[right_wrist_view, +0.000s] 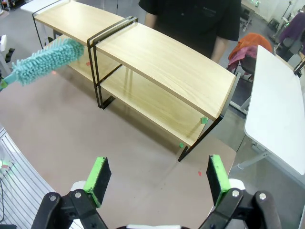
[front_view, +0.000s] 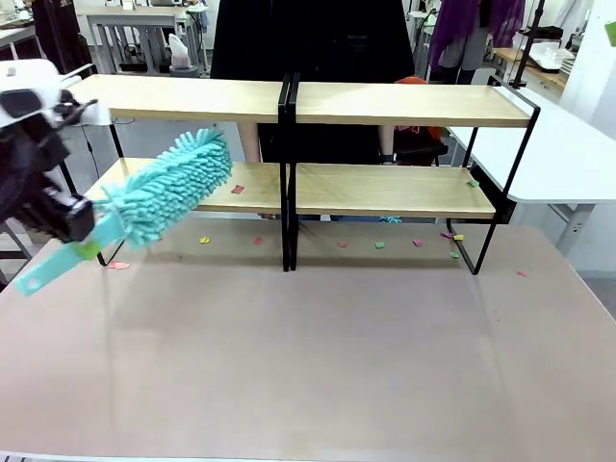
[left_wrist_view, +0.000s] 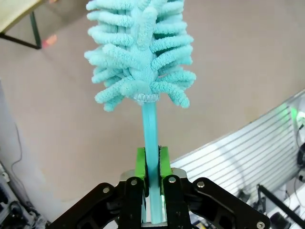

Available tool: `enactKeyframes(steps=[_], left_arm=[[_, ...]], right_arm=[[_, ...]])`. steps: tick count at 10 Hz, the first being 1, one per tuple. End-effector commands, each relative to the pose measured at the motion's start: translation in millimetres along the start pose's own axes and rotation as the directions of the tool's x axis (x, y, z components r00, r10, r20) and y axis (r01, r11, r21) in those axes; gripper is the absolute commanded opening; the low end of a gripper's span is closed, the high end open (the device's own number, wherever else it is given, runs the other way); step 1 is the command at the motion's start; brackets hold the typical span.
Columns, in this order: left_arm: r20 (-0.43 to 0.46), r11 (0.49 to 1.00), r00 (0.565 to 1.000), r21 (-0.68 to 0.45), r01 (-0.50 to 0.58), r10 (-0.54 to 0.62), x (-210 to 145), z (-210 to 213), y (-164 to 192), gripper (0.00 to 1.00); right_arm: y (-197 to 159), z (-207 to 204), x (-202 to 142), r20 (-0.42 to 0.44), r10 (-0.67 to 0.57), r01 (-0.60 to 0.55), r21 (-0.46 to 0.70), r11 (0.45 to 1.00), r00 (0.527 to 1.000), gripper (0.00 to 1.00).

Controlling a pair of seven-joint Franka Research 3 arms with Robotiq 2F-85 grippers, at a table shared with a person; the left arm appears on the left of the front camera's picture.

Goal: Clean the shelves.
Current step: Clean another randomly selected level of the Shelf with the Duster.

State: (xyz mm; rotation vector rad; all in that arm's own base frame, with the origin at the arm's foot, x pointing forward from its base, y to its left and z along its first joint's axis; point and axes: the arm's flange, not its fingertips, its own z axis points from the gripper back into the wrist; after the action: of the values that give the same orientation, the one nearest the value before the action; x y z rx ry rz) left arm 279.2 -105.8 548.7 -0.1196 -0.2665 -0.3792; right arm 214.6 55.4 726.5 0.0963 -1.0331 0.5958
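Note:
The shelves (front_view: 385, 104) stand across the far half of the beige table, two joined racks with light-wood boards in black frames; the right wrist view looks down on them (right_wrist_view: 162, 62). My left gripper (front_view: 89, 241) is shut on the flat teal handle of a fluffy teal duster (front_view: 173, 188). The duster's head hangs in front of the left end of the lower left board. In the left wrist view the green pads (left_wrist_view: 140, 162) clamp the handle below the duster head (left_wrist_view: 140, 52). My right gripper (right_wrist_view: 157, 177) is open high above the table, holding nothing. The duster (right_wrist_view: 45, 62) shows far left there.
Small coloured scraps lie on the lower boards (front_view: 238, 190) and on the table under the racks (front_view: 379, 244). A person in black (front_view: 318, 38) stands behind the shelves. A white table (front_view: 558, 154) adjoins at the right. The near tabletop (front_view: 318, 366) is bare.

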Motion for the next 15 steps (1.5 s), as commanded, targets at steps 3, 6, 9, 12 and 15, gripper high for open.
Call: enactKeyframes(steps=[3, 6, 9, 12, 15], left_arm=[[-0.002, 0.999, 0.999, -0.026, -0.045, 0.045, 48.4, -10.4, -13.9, 0.12], [-0.030, 0.992, 0.998, -0.107, -0.061, 0.058, 75.6, -24.0, -28.0, 0.12], [-0.057, 0.994, 0.995, -0.060, -0.090, 0.087, 79.5, -43.0, -27.2, 0.12], [-0.032, 0.991, 0.992, 0.063, -0.120, 0.123, 65.0, -45.0, -7.3, 0.12], [-0.013, 0.961, 0.978, 0.191, -0.200, 0.206, 46.5, -42.8, 33.6, 0.12]], right_arm=[[-0.9, -0.3, -0.7, 0.003, -0.002, 0.001, 0.012, 1.000, 1.000, 1.00], [-0.9, -0.3, -0.7, 0.003, -0.002, 0.001, 0.012, 1.000, 1.000, 1.00], [-0.9, -0.3, -0.7, 0.003, -0.002, 0.001, 0.012, 1.000, 1.000, 1.00], [-0.9, -0.3, -0.7, 0.003, -0.002, 0.001, 0.012, 1.000, 1.000, 1.00], [-0.9, -0.3, -0.7, 0.003, -0.002, 0.001, 0.012, 1.000, 1.000, 1.00]])
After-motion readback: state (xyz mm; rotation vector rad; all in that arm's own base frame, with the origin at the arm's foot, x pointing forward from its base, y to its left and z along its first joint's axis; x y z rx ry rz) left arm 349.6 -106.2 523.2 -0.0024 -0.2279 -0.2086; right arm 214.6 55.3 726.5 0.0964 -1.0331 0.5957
